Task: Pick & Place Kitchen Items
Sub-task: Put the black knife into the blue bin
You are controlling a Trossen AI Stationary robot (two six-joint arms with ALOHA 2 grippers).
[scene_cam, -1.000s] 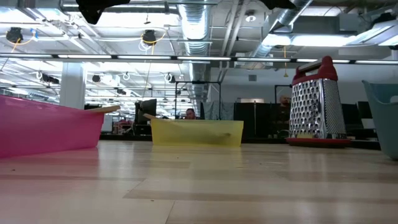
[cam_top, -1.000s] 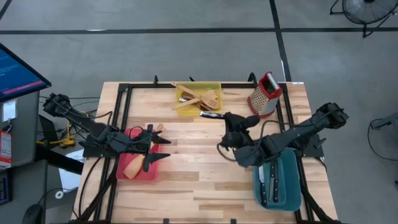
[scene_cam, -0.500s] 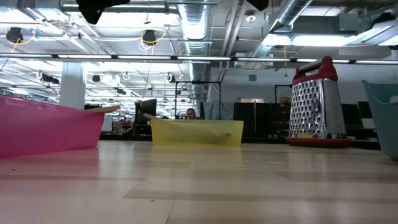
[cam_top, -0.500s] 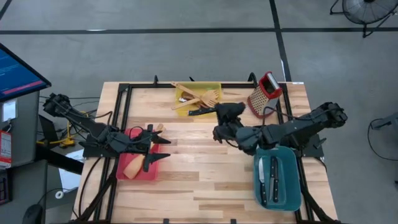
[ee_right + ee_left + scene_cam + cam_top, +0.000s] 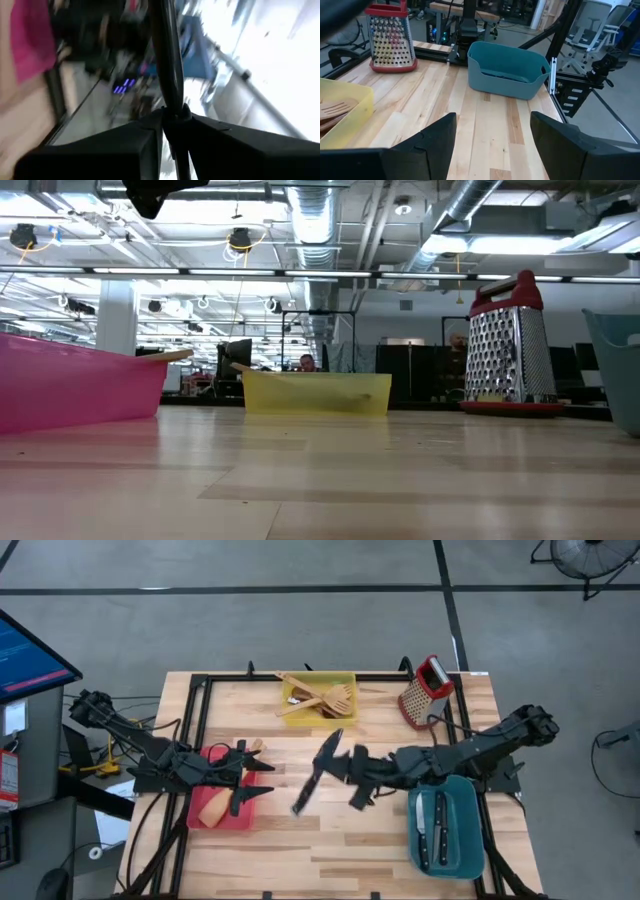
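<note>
Knife (image 5: 316, 772) is up off the desk over its middle, blade slanting toward the far edge, pinched by the handle in the right gripper (image 5: 343, 766), fingers clamped on it. Two more knives (image 5: 430, 825) lie in the teal bin (image 5: 470, 845) at the near right corner. Wooden turners (image 5: 322, 698) sit in the yellow bin (image 5: 349, 678) at the far edge, grater (image 5: 426, 690) beside it. Left gripper (image 5: 255, 780) hangs over the red bin (image 5: 240, 820) by the left edge, fingers spread, holding nothing.
</note>
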